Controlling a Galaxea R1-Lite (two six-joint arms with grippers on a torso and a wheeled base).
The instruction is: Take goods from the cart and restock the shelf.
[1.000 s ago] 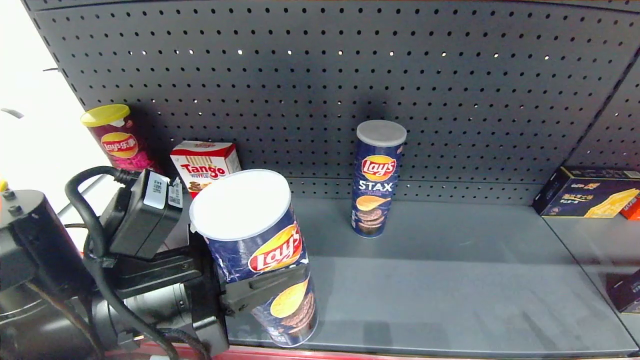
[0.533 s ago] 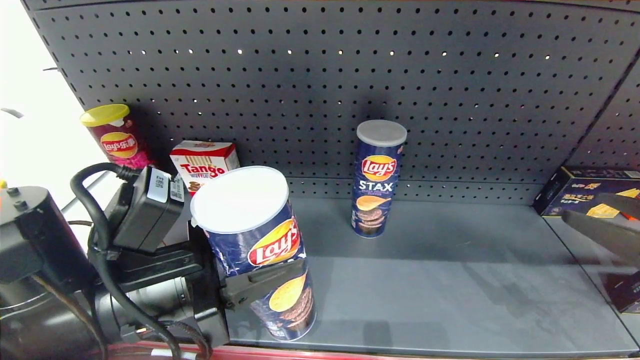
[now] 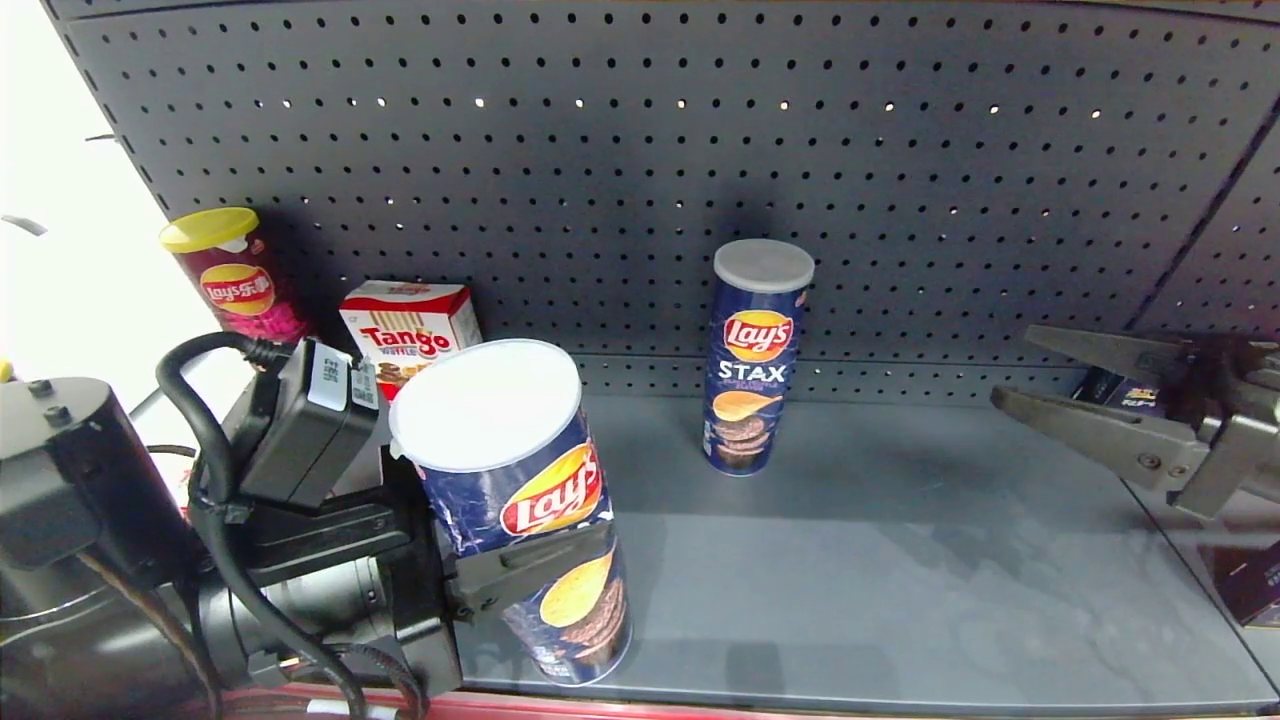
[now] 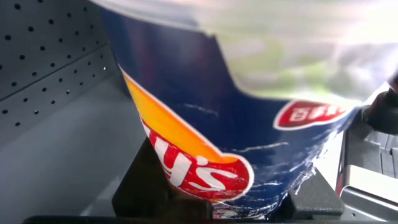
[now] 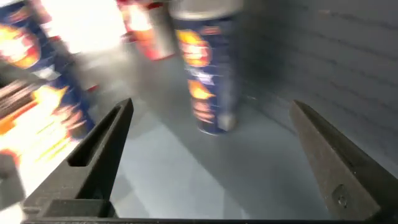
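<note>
My left gripper [image 3: 520, 545] is shut on a blue chips can [image 3: 530, 500] with a white lid, at the shelf's front left. The can leans a little, its base close to the grey shelf [image 3: 850, 570] by the front edge; I cannot tell whether it touches. In the left wrist view the can [image 4: 249, 124] sits between the fingers of the left gripper [image 4: 230, 199]. A second blue can [image 3: 757, 360] stands upright at the back middle. My right gripper [image 3: 1012, 367] hangs open over the shelf's right side, pointing toward that can [image 5: 208, 68], well apart from it; the right gripper [image 5: 211, 106] holds nothing.
A magenta can with a yellow lid [image 3: 235, 270] and a red-and-white wafer box [image 3: 410, 330] stand at the back left. A dark blue box [image 3: 1110, 385] lies behind the right gripper, another dark box [image 3: 1250, 585] at the front right. A pegboard wall [image 3: 640, 150] closes the back.
The right gripper has come in from the right edge and moved left over the shelf, open. The left gripper and its can have shifted only slightly.
</note>
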